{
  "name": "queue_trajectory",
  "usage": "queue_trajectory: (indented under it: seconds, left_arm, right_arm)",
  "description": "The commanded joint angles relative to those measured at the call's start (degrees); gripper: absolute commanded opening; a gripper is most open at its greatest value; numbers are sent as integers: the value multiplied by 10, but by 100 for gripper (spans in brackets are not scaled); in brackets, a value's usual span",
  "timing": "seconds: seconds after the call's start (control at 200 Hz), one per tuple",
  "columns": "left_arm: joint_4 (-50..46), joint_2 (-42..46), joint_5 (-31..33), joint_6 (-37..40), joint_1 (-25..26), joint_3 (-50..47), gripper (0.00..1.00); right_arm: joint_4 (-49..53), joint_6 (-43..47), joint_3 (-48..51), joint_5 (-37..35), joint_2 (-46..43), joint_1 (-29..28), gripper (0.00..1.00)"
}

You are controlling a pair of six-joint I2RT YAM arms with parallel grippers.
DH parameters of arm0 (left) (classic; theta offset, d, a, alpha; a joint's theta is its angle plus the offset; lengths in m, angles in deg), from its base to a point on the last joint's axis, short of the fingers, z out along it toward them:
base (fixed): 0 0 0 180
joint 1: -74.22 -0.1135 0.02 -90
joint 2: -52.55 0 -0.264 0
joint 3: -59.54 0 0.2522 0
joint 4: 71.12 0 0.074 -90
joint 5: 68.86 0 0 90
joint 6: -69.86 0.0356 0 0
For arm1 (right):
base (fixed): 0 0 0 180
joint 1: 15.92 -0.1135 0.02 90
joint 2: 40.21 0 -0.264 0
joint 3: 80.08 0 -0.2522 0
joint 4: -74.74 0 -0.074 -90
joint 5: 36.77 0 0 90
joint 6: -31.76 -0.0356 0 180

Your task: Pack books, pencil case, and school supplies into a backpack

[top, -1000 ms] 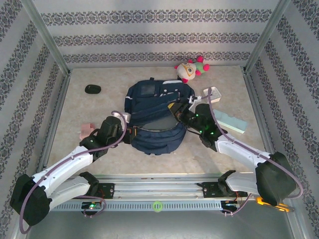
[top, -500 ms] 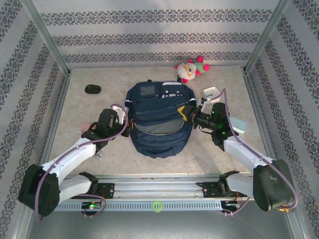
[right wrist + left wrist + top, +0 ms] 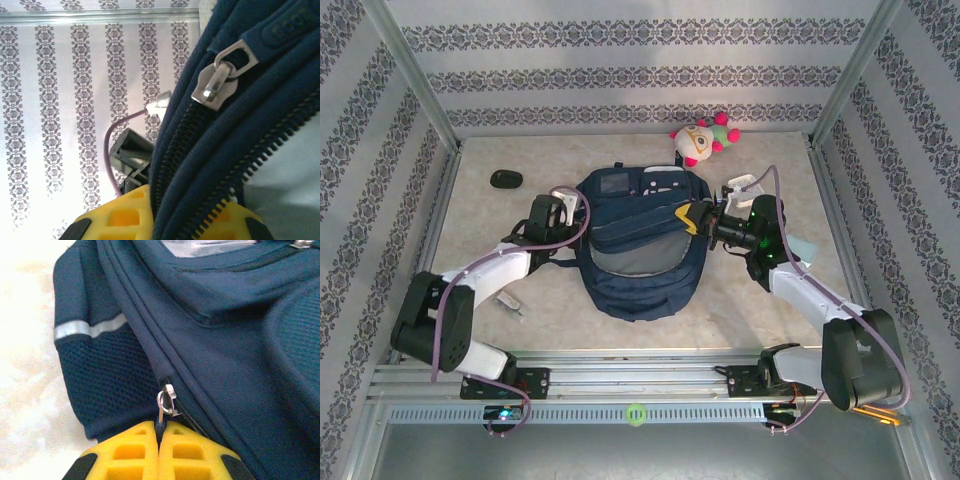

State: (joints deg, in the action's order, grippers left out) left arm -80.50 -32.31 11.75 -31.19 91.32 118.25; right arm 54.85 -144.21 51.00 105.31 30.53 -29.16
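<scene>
The navy backpack [image 3: 638, 275] lies flat mid-table, its grey inside showing through the open main zip. My left gripper [image 3: 576, 214] is at the bag's left side, shut on the dark zipper pull [image 3: 160, 426] just below the silver slider [image 3: 167, 401]. Across the bag, my right gripper [image 3: 689, 218] is shut on the backpack's zip edge [image 3: 200, 165], with navy fabric and zip teeth clamped between the yellow fingers [image 3: 125, 215]. A second slider [image 3: 220, 82] hangs above it. The pale mint pencil case [image 3: 802, 247] peeks out behind the right arm. The books are hidden, but a small white supply item lies by the left arm.
A plush toy [image 3: 703, 138] sits at the back, beyond the bag. The square white clock [image 3: 744, 185] lies just behind the right gripper. A black oval object [image 3: 506, 179] rests at the back left. Patterned walls with metal posts close in the table.
My left gripper has travelled up the bag's left side with the zipper pull. The right gripper has shifted back and right, holding the edge. The bag's mouth has widened.
</scene>
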Motion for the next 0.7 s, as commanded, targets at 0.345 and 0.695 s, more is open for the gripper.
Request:
queue_trajectory:
  seconds: [0.345,0.695]
  left_arm:
    - [76,-88,62,3,-57,64,13]
    - [-6,135,1,-62,-54,1,61]
  right_arm:
    - [-83,-16,-42,94,9,0,0]
    - [-36,61,-29,-78,39,-38,0]
